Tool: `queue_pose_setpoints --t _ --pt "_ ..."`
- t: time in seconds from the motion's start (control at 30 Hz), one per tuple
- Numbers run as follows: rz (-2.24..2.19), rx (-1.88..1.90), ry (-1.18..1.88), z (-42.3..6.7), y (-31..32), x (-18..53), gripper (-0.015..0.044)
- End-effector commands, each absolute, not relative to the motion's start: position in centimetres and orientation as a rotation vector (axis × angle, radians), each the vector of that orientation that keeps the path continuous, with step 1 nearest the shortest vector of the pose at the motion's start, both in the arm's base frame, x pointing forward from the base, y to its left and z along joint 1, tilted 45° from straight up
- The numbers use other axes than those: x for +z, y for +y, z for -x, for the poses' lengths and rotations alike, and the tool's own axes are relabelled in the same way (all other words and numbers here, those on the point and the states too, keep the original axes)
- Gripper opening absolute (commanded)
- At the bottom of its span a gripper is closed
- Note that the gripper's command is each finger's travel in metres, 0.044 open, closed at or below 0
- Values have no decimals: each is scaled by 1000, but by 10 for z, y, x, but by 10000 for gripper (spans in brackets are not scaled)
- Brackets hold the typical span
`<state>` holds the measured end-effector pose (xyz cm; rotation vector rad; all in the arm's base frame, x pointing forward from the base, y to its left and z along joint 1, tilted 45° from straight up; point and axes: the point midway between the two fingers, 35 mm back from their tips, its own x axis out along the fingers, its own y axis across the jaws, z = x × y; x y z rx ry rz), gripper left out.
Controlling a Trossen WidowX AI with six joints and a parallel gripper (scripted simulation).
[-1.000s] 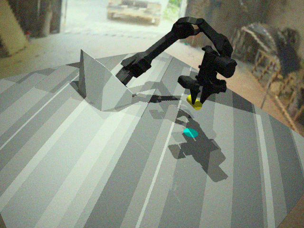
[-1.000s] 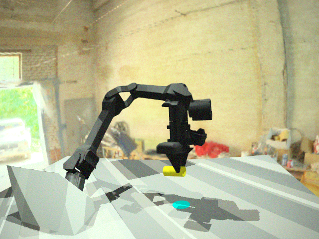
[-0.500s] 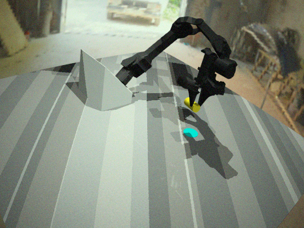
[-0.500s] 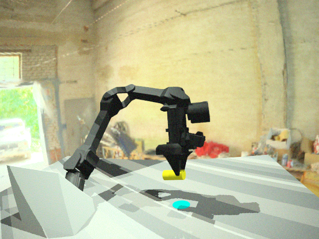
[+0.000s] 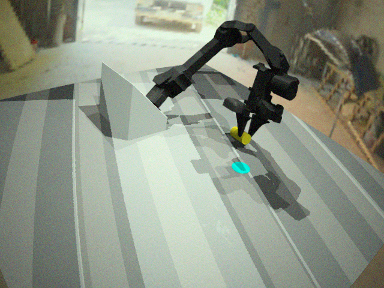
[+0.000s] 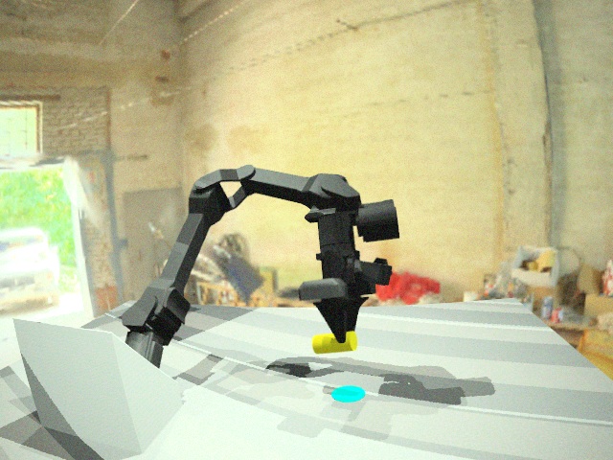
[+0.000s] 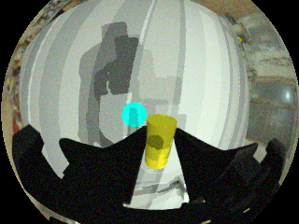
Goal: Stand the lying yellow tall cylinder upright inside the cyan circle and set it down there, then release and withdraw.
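We've got the claw [image 6: 339, 337] clamped on the yellow cylinder [image 6: 334, 342], lifted off the tabletop [image 6: 494, 336] and lying sideways. Next we tip it upright over the cyan circle [image 6: 348, 394] just below and ahead.

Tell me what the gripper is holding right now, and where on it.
The gripper is shut on the yellow cylinder, pinching its round side toward one end; it hangs horizontal, off the table.
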<state>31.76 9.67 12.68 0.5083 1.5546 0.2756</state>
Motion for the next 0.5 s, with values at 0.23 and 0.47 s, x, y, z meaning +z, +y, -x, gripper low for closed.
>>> queue_pose_setpoints --t 0.23,0.47 --pt "-467 229 1508 -317 98 122 105" --pt "-445 204 1476 -318 99 119 105"
